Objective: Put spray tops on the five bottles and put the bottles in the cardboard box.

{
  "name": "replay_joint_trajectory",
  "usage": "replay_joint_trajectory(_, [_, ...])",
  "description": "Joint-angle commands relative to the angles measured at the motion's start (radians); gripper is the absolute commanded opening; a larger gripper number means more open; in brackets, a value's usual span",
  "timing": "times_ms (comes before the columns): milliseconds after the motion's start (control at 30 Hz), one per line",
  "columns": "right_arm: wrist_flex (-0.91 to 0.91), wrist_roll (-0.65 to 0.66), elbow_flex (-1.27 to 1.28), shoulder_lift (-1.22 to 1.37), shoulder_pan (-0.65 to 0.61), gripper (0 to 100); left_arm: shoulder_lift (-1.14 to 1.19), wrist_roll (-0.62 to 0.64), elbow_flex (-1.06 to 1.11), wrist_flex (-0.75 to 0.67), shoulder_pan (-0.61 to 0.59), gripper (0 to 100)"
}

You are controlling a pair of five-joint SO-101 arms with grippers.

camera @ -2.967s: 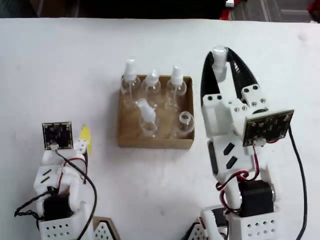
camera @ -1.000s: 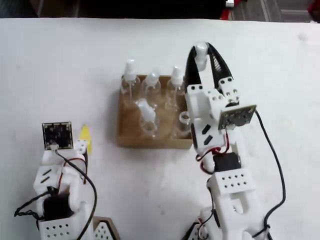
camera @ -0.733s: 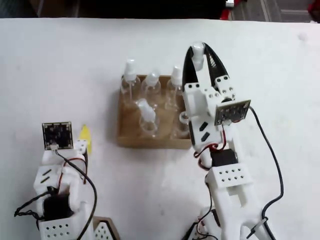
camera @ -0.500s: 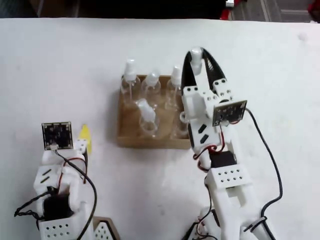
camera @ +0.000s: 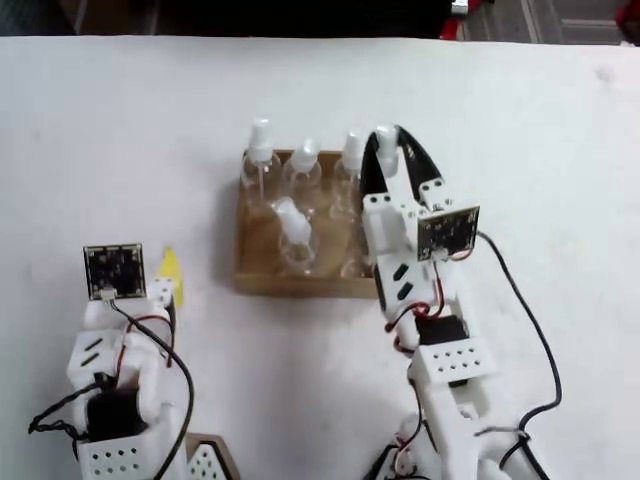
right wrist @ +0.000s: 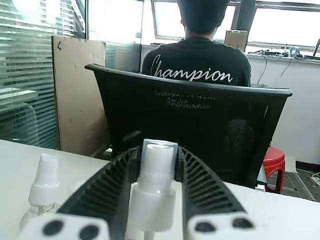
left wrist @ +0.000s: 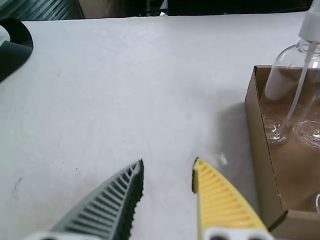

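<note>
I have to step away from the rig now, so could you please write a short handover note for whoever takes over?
The left gripper is open and empty, over the table left of the box.
The right gripper is shut on a spray top, above the box's right side.
Three topped bottles stand along the box's far side, and a fourth bottle with a top is nearer the front. The right arm hides the near right corner.
Done: four bottles topped and boxed.
Left: fit the held top on the fifth bottle, probably in that hidden corner.

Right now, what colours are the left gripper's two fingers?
The left gripper's fingers: one grey, one yellow; best in the left wrist view.
</note>
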Motion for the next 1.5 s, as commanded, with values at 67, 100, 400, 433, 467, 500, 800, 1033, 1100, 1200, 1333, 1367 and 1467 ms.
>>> replay_joint_trajectory(67, [-0.024, 0.012, 0.077, -0.079, -0.036, 1.9, -0.007, -0.009, -0.011, -0.026, 0.015, 15])
replay_joint_trajectory(100, [-0.021, 0.012, 0.098, -0.111, -0.039, 1.9, -0.007, -0.009, -0.011, -0.026, 0.015, 15])
replay_joint_trajectory(400, [0.079, 0.014, 0.269, -0.364, -0.039, 2.1, -0.007, -0.009, -0.011, -0.025, 0.015, 15])
replay_joint_trajectory(433, [0.117, 0.012, 0.269, -0.375, -0.039, 2.1, -0.007, -0.009, -0.011, -0.025, 0.015, 15])
replay_joint_trajectory(467, [0.15, 0.009, 0.27, -0.389, -0.039, 2.1, -0.007, -0.009, -0.011, -0.025, 0.015, 15])
replay_joint_trajectory(500, [0.173, 0.006, 0.27, -0.398, -0.039, 2.1, -0.007, -0.009, -0.011, -0.025, 0.015, 15])
replay_joint_trajectory(800, [0.205, 0.014, 0.368, -0.484, -0.105, 2.2, -0.007, -0.009, -0.011, -0.025, 0.013, 15])
replay_joint_trajectory(1033, [0.263, 0.009, 0.384, -0.532, -0.107, 6.8, -0.007, -0.009, -0.011, -0.025, 0.013, 15])
replay_joint_trajectory(1100, [0.294, 0.006, 0.384, -0.533, -0.111, 10.4, -0.007, -0.009, -0.011, -0.025, 0.013, 15])
replay_joint_trajectory(1200, [0.303, 0.008, 0.384, -0.533, -0.111, 10.3, -0.007, -0.009, -0.011, -0.025, 0.013, 15])
replay_joint_trajectory(1333, [0.303, 0.009, 0.384, -0.533, -0.107, 9.8, -0.007, -0.009, -0.011, -0.025, 0.013, 15])
replay_joint_trajectory(1367, [0.303, 0.009, 0.384, -0.533, -0.107, 9.8, -0.007, -0.009, -0.011, -0.025, 0.013, 15])
replay_joint_trajectory(1467, [0.303, 0.011, 0.384, -0.533, -0.107, 9.8, -0.007, -0.009, -0.011, -0.025, 0.013, 15])
